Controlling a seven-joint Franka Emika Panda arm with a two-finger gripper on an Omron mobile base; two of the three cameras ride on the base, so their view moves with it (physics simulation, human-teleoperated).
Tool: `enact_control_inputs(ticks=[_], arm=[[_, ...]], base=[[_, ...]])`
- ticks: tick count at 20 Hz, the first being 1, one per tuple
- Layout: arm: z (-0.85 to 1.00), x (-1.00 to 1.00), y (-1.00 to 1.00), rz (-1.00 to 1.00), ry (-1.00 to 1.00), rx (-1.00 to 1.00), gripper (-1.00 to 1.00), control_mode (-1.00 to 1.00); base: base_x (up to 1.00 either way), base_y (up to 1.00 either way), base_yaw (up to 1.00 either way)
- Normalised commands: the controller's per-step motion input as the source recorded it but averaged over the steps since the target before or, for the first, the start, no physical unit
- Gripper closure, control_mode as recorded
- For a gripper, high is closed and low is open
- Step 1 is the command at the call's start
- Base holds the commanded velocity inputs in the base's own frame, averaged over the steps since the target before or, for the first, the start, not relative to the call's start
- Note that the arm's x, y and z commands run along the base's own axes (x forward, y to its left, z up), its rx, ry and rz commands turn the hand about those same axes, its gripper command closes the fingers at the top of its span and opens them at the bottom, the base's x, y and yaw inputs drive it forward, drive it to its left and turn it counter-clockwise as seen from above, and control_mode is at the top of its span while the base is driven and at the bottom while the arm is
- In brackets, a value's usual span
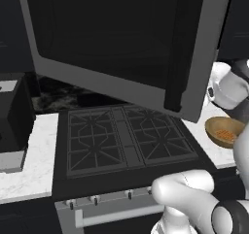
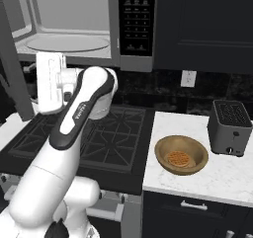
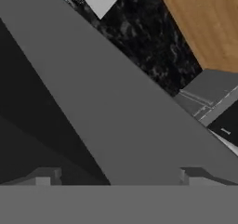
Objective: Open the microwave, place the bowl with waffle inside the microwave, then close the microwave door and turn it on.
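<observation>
Door swung open, bowl on the counter.
We saw the gripper [image 3: 116, 177] with jaws spread wide, empty, right against the microwave door [image 1: 121, 39]; the bowl [image 2: 181, 154] with waffle [image 2: 177, 159] sat right of the stove [image 2: 94, 133].

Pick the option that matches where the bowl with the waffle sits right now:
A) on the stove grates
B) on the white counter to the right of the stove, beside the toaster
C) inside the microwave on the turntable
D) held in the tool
B: the bowl rests on the white counter right of the stove, next to the toaster, while the microwave stands open without it.
</observation>
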Motion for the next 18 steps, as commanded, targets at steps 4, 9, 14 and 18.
enact_control_inputs(ticks=[4, 9, 14, 18], arm=[[0.0, -0.39, 1.0, 0.47, 0.11, 0.05, -1.0, -1.0], [0.0, -0.46, 1.0, 0.33, 0.01, 0.02, -1.0, -1.0], [0.0, -0.59, 1.0, 0.1, -0.06, 0.0, -1.0, -1.0], [0.0, -0.08, 0.49, -0.04, -0.03, 0.01, -1.0, -1.0]], base=[[0.0, 0.0, 0.0], [0.0, 0.0, 0.0], [0.0, 0.0, 0.0], [0.0, 0.0, 0.0]])
